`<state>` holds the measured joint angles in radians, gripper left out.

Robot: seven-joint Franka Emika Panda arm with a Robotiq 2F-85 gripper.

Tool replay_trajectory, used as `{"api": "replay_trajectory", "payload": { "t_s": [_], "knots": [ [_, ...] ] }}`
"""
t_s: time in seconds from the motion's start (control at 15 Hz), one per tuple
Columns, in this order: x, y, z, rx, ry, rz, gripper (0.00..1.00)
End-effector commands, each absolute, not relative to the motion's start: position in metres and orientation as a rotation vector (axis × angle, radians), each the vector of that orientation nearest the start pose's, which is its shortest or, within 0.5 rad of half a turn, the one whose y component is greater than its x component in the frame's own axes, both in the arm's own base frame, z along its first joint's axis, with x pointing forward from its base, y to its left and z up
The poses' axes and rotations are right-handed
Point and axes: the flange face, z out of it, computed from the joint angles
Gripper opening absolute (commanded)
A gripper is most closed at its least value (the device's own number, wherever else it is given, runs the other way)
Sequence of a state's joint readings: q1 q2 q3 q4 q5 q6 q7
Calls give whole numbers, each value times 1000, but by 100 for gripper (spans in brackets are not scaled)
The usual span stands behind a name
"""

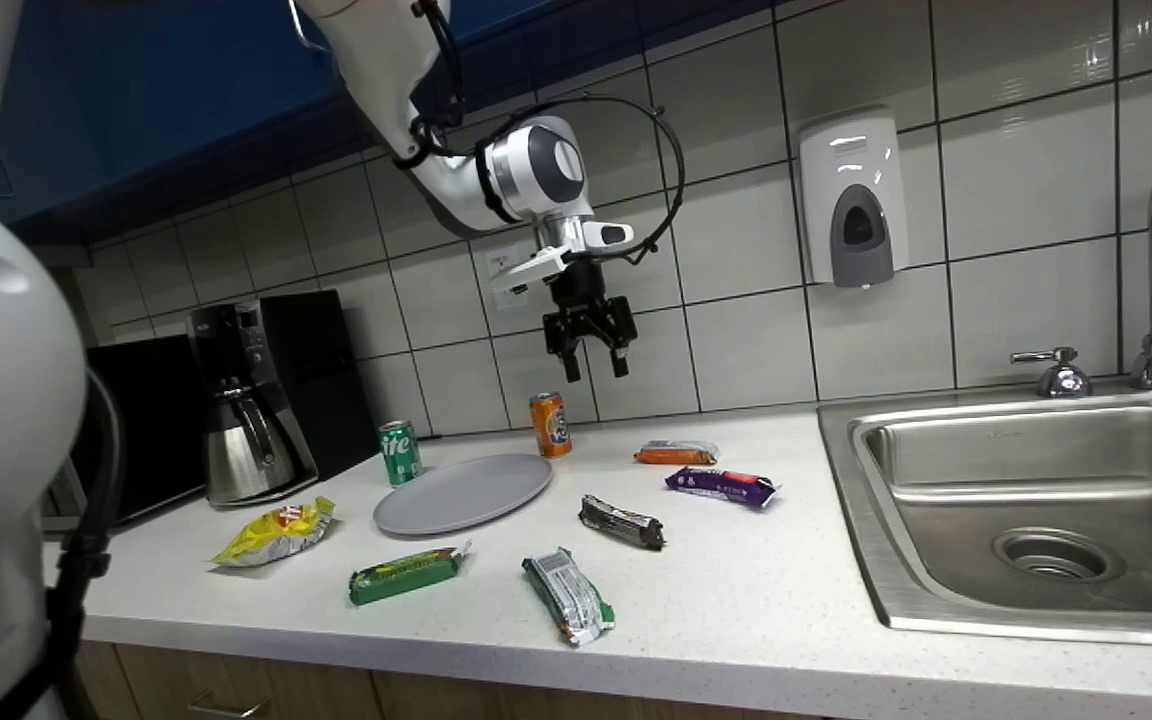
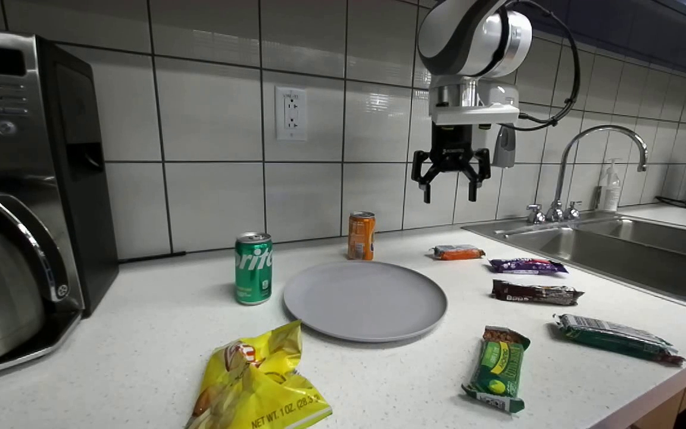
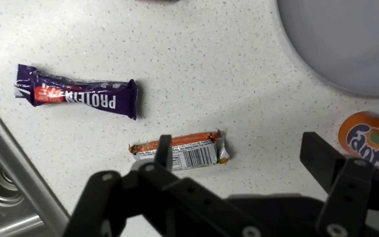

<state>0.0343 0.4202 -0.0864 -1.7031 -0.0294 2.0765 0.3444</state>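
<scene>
High above the counter my gripper [image 2: 449, 193] hangs pointing down, its jaws wide apart with nothing between them. In the wrist view one finger [image 3: 165, 149] overlaps the orange and silver snack bar [image 3: 197, 156], which lies well below it. A purple protein bar [image 3: 84, 95] lies beyond that, on the sink side. The orange Fanta can [image 3: 367, 141] shows near the opposite finger and stands upright at the back in an exterior view [image 1: 550, 425]. Beside the can is a flat grey plate [image 2: 367, 304] with nothing on it. A dark brown bar [image 2: 536, 293] lies in front of the purple one.
A green Sprite can [image 2: 253, 268], a yellow chip bag [image 2: 259, 381] and two green-wrapped bars, one [image 2: 498, 369] nearer the plate, the other [image 2: 617, 336] by the counter edge, lie around. A coffee maker [image 1: 246, 420] and a steel sink [image 1: 861, 520] stand at opposite ends, with tiled wall behind.
</scene>
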Motion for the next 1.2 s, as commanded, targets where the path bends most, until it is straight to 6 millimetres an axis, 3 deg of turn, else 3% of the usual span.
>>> {"api": "replay_trajectory", "payload": {
  "t_s": [0.0,0.53,1.13],
  "knots": [
    [660,-40,343,-3100,862,-7,100],
    [669,-68,325,-2925,1404,-112,100],
    [678,-78,298,-2693,1854,-142,100]
  ]
}}
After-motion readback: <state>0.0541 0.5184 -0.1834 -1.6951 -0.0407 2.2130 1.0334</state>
